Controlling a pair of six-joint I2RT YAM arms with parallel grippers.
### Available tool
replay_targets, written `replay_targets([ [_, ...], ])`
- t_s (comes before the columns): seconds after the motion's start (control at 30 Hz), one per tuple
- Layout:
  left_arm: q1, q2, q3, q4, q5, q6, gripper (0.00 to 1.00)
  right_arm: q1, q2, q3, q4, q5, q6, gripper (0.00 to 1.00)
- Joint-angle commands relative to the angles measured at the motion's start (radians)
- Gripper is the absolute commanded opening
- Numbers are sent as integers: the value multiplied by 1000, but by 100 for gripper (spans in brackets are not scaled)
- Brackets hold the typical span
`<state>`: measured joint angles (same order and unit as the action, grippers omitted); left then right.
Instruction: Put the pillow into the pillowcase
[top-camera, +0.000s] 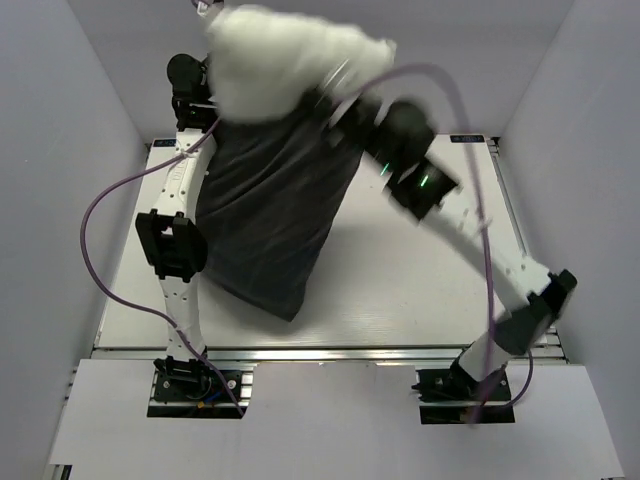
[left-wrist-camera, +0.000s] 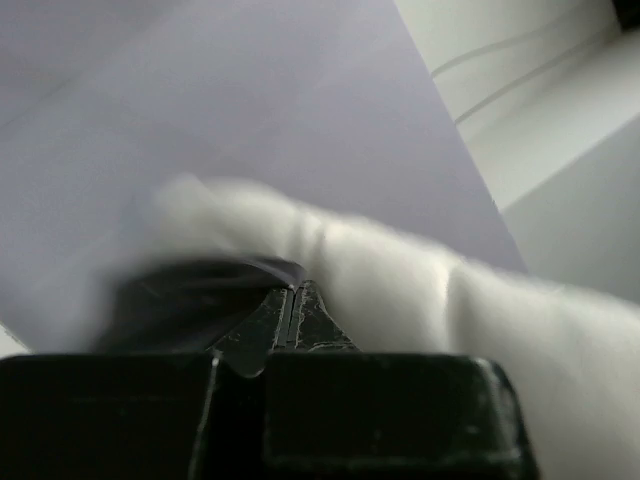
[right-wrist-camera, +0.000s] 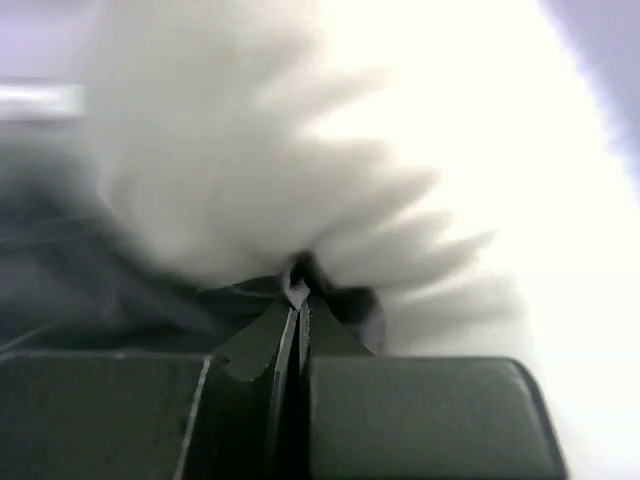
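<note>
The dark grey pillowcase (top-camera: 270, 210) hangs lifted above the table, its mouth upward. The off-white pillow (top-camera: 290, 55) sits partly inside it, its upper part bulging out of the mouth, blurred. My left gripper (top-camera: 205, 100) holds the mouth's left edge; in the left wrist view the gripper (left-wrist-camera: 291, 290) is shut on a dark fold of pillowcase (left-wrist-camera: 190, 295) beside the pillow (left-wrist-camera: 400, 290). My right gripper (top-camera: 335, 105) holds the right edge; in the right wrist view the gripper (right-wrist-camera: 300, 295) is shut on a pinch of pillowcase (right-wrist-camera: 90, 280) under the pillow (right-wrist-camera: 250, 150).
The white table (top-camera: 420, 290) lies under the hanging sack, whose bottom corner (top-camera: 285, 310) reaches down near its front edge. Grey walls close in on the left, right and back. A purple cable (top-camera: 95, 215) loops out from the left arm.
</note>
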<state>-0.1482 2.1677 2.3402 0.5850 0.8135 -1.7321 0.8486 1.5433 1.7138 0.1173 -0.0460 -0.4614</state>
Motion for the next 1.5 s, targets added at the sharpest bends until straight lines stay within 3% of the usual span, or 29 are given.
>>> replay_targets([
  [0.0, -5, -65, 28, 24, -97, -4, 0, -477, 118, 345, 99, 193, 114, 0],
  [0.1, -8, -62, 41, 13, -102, -4, 0, -508, 206, 564, -70, 134, 222, 0],
  [0.13, -8, -60, 44, 12, -102, -4, 0, -394, 166, 525, -76, 97, 251, 0],
  [0.2, -10, -49, 51, 12, -103, -4, 0, -158, 42, 332, -12, 83, 166, 0],
  [0.23, -11, -48, 51, 13, -106, -6, 0, -29, -91, 93, 80, 74, 109, 0],
  [0.27, -13, -45, 51, 15, -108, -6, 0, 221, -147, -18, 138, 83, -27, 0],
  [0.33, -13, -43, 57, 15, -103, -6, 0, 344, -195, -141, 225, 150, -98, 0],
  [0.4, -13, -51, 50, 13, -100, -6, 0, 255, -157, -71, 177, 175, -45, 0],
  [0.43, -13, -61, 44, 16, -99, -6, 0, 84, -108, 16, 150, 157, -7, 0],
  [0.5, -13, -68, 28, 27, -96, -6, 0, -99, -16, 101, 104, 150, 56, 0],
  [0.53, -13, -75, 22, 30, -96, -7, 0, -276, 21, 177, 117, 159, 69, 0],
  [0.63, -13, -91, -4, 47, -105, -7, 0, -518, 200, 387, 43, 213, 185, 0],
  [0.7, -16, -94, -10, 46, -106, -7, 0, -514, 239, 570, -190, 128, 275, 0],
  [0.73, -22, -92, -10, 45, -109, -7, 0, -379, 206, 555, -233, 79, 308, 0],
  [0.77, -27, -79, -4, 45, -115, -7, 0, -264, 145, 348, -228, 101, 267, 0],
  [0.8, -28, -69, 10, 39, -114, -9, 0, -127, -9, 199, -71, 116, 200, 0],
  [0.83, -33, -60, 37, 36, -111, -10, 0, 99, -82, 46, 47, 123, 56, 0],
  [0.9, -33, -51, 45, 29, -94, -14, 0, 246, -185, -148, 206, 123, -67, 0],
  [0.93, -33, -60, 38, 27, -90, -12, 0, 274, -180, -114, 176, 133, -83, 0],
  [1.0, -30, -86, -1, 33, -86, -12, 0, 193, -120, 31, 107, 150, -37, 0],
  [1.1, -30, -104, -35, 52, -85, -14, 0, -163, 14, 159, 76, 123, 90, 0],
  [1.13, -31, -109, -38, 53, -92, -14, 0, -328, 67, 320, 18, 136, 128, 0],
  [1.23, -33, -117, -30, 47, -105, -14, 0, -511, 236, 571, -80, 155, 282, 0],
  [1.27, -34, -114, -22, 42, -105, -14, 0, -505, 247, 578, -152, 134, 286, 0],
  [1.3, -37, -109, -3, 27, -103, -14, 0, -478, 210, 557, -178, 97, 305, 0],
  [1.37, -47, -97, 10, 19, -108, -14, 0, -198, 106, 302, -150, 89, 211, 0],
  [1.4, -57, -92, 13, 21, -109, -12, 0, -48, -37, 159, -81, 97, 52, 0],
  [1.43, -60, -85, 21, 21, -112, -15, 0, 209, -98, 19, -15, 101, -12, 0],
  [1.47, -60, -83, 24, 25, -105, -17, 0, 345, -168, -158, 74, 135, -114, 0],
])
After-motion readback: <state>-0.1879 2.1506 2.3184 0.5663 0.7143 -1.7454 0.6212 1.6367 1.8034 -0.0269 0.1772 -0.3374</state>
